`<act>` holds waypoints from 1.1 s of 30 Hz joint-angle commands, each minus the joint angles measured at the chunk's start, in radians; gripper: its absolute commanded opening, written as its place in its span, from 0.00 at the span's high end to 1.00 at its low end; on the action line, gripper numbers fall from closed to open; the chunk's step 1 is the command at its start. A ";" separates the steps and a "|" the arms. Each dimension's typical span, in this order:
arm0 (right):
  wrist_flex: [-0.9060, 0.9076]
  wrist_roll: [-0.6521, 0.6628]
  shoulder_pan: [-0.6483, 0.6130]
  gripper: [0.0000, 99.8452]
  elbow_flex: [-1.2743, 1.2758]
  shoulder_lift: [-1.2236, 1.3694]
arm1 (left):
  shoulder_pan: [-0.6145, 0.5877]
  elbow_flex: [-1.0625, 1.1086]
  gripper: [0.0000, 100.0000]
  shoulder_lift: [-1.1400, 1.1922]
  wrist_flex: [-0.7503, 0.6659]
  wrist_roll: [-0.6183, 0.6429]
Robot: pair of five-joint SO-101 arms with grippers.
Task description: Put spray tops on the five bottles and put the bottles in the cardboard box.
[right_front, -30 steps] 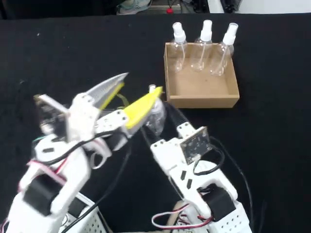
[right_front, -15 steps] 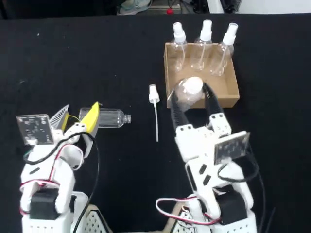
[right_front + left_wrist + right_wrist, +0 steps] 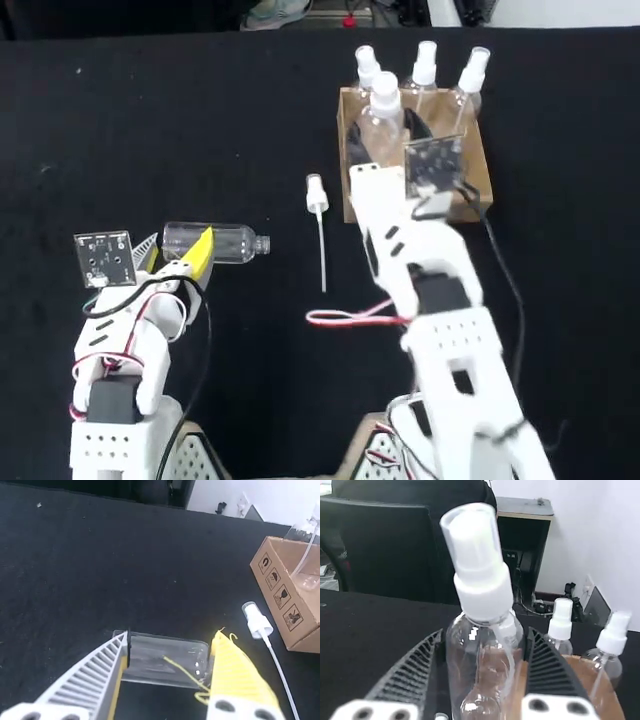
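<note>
My right claw (image 3: 484, 645) clamps a capped bottle (image 3: 383, 110) upright over the cardboard box (image 3: 470, 195), where three others (image 3: 425, 75) stand; my left claw (image 3: 170, 640) gapes around the last bare bottle (image 3: 225, 242) on the table (image 3: 200, 100), spray top (image 3: 317, 195) nearby, unfitted

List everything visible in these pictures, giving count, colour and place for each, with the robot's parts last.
table: 1, black, under everything.
cardboard box: 1, brown, far right of table.
capped bottles: 3, clear, white spray tops, inside box along far wall.
held bottle: 1, clear, white spray top, upright over the box.
open bottle: 1, clear, topless, lying on table.
loose spray top: 1, white, on table between open bottle and box.
left gripper: 1, yellow and grey, open astride open bottle.
right gripper: 1, black, shut on held bottle.
</note>
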 commanded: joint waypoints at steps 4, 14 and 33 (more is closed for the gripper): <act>-0.232 -0.026 0.034 0.86 -0.010 0.199 | -0.005 -0.008 0.74 -0.014 -0.020 -0.002; -0.379 -0.138 0.092 0.86 -0.012 0.366 | -0.005 0.015 0.74 -0.014 -0.026 -0.005; -0.374 -0.121 0.081 0.86 -0.091 0.562 | -0.005 0.015 0.74 -0.014 -0.018 -0.009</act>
